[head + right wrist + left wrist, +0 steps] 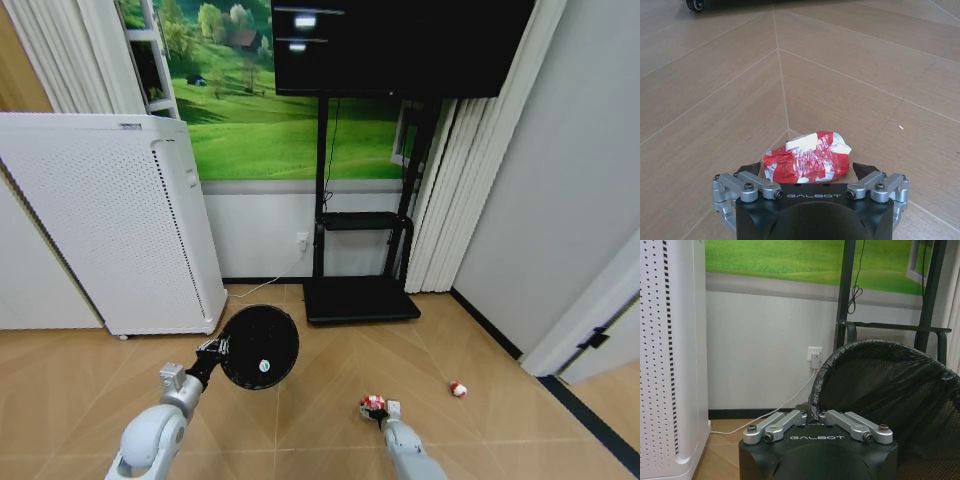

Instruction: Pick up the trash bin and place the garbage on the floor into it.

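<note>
1. The trash bin (260, 347) hangs above the floor (320, 400), tilted so its mouth faces the head camera, beside the white perforated appliance (110, 220).
2. The left hand (812, 416) is clenched on its lined rim.
3. The right hand (807, 172), released, straddles a crumpled red-and-white scrap (807, 162) on the floor.
4. Another scrap (458, 389) lies well apart.

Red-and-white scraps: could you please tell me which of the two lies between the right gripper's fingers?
The nearer scrap lies in the right gripper; the other scrap lies apart on the floor toward the right-hand wall.
</note>
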Motion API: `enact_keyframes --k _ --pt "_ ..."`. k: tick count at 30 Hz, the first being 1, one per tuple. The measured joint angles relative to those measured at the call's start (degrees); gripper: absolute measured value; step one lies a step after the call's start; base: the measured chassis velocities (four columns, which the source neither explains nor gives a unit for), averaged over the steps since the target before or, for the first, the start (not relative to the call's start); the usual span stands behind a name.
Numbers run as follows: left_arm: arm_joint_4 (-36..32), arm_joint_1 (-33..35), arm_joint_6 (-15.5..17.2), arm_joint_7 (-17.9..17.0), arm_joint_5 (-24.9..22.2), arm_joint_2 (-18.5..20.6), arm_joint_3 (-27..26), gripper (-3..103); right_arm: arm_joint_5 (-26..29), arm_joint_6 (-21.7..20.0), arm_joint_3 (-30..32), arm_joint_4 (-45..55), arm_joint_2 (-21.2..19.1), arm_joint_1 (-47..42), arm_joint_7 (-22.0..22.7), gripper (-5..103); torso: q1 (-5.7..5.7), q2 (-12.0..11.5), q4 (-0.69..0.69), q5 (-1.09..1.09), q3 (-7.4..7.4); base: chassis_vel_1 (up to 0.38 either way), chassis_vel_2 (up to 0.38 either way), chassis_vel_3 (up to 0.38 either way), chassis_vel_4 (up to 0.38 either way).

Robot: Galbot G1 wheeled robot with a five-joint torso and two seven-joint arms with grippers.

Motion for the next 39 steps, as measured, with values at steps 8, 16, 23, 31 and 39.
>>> enact_keyframes --k 8,16,23,31,39 --pt "-1.0 0.3 0.4 -0.4 0.0 -0.4 -0.1 3 -1.2 0.2 -0.2 -1.9 0.0 0.9 -0.2 85 -0.01 0.0 -0.01 -0.03 -0.01 0.0 0.0 0.0 0.0" --pt "-1.5 0.6 0.6 -0.7 0.1 -0.4 -0.2 3 -2.4 1.0 -0.3 -3.0 -0.1 1.3 -0.8 70 -0.01 0.0 -0.01 -0.02 -0.02 0.0 0.0 0.0 0.0" --pt "-1.6 0.7 0.6 -0.7 0.1 -0.1 0.0 3 -2.4 1.5 -0.1 -2.7 -0.1 0.8 -0.6 68 -0.01 0.0 0.01 0.0 -0.01 0.0 0.0 0.0 0.0" --pt "-1.6 0.7 0.6 -0.7 0.0 -0.1 0.0 3 -2.6 0.9 0.4 2.2 -0.5 -2.1 0.6 67 0.0 0.0 -0.01 0.05 0.02 0.0 0.0 0.0 0.0" --pt "-1.6 0.4 0.6 -0.7 -0.1 -0.5 -0.4 3 -0.7 -1.6 5.7 17.1 -2.1 -6.4 1.8 67 0.0 0.0 -0.01 0.03 0.0 0.0 0.0 0.0 0.0"
